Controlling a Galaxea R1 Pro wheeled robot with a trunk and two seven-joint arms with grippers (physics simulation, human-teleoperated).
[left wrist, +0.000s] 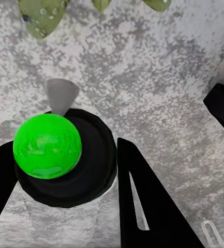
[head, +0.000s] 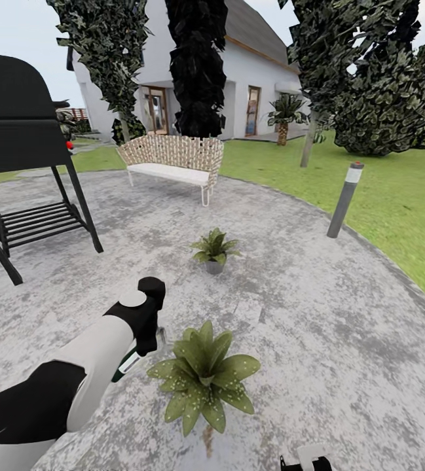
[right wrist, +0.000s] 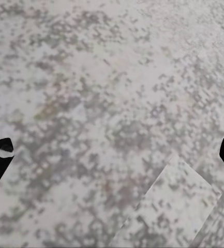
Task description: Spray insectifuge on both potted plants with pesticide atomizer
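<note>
- Head view: the left arm [head: 101, 347] reached over the mottled grey patio [head: 317, 314], its end just beside the nearer potted plant [head: 204, 376]; a second potted plant [head: 215, 249] stood farther off, well apart from the first.
- Left wrist view: the left gripper [left wrist: 60, 181] was clenched on the pesticide atomizer [left wrist: 65, 160], dark fingers on both sides of its round body, a bright green cap [left wrist: 47, 146] on top, the pale nozzle [left wrist: 61, 94] pointing toward speckled leaves at the frame edge.
- Right wrist view: the right gripper [right wrist: 112, 155] hung released, fingertips wide apart over bare paving.
- Surroundings: black barbecue grill [head: 16, 124], woven bench [head: 173, 160], grey bollard lamp [head: 345, 199], lawn [head: 395, 190], white house [head: 251, 72].
</note>
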